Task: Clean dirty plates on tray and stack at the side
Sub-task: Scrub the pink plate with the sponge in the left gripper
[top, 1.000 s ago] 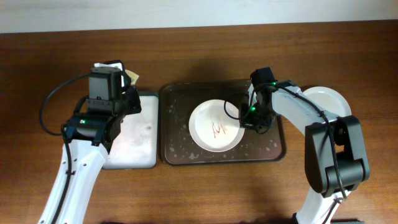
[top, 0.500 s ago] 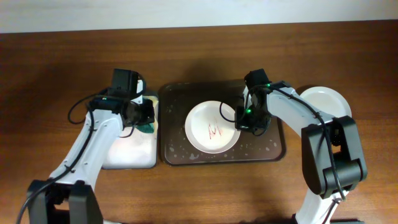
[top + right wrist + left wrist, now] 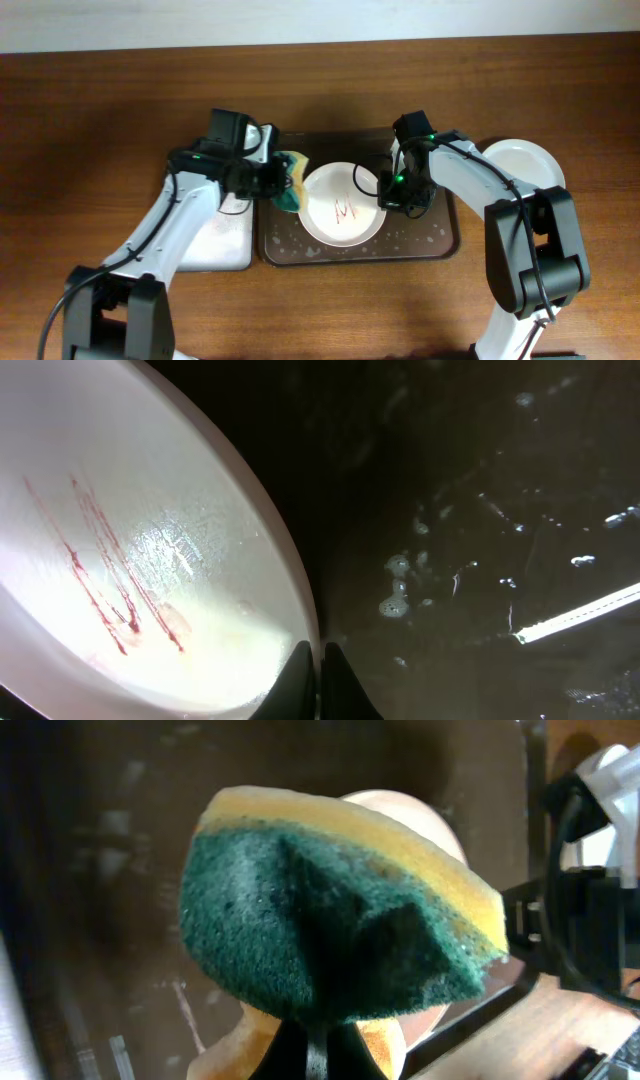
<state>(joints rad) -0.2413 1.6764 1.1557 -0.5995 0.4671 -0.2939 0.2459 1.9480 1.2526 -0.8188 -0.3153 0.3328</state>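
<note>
The left gripper [image 3: 274, 178] clenches a green-and-yellow sponge [image 3: 291, 186] at the left rim of the red-marked plate [image 3: 335, 218] lying in the brown tray [image 3: 440, 242], while the right gripper [image 3: 392, 192] pinches its right rim.

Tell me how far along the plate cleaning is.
Done, apparently: one white plate sits on the table right of the tray, no marks on its visible part. In hand: the right hand pinches the rim of the marked plate on the tray, and the left hand holds a sponge at its left edge. Left: scrub off the red scribble and stack that plate at the side. No third plate is in view.
</note>
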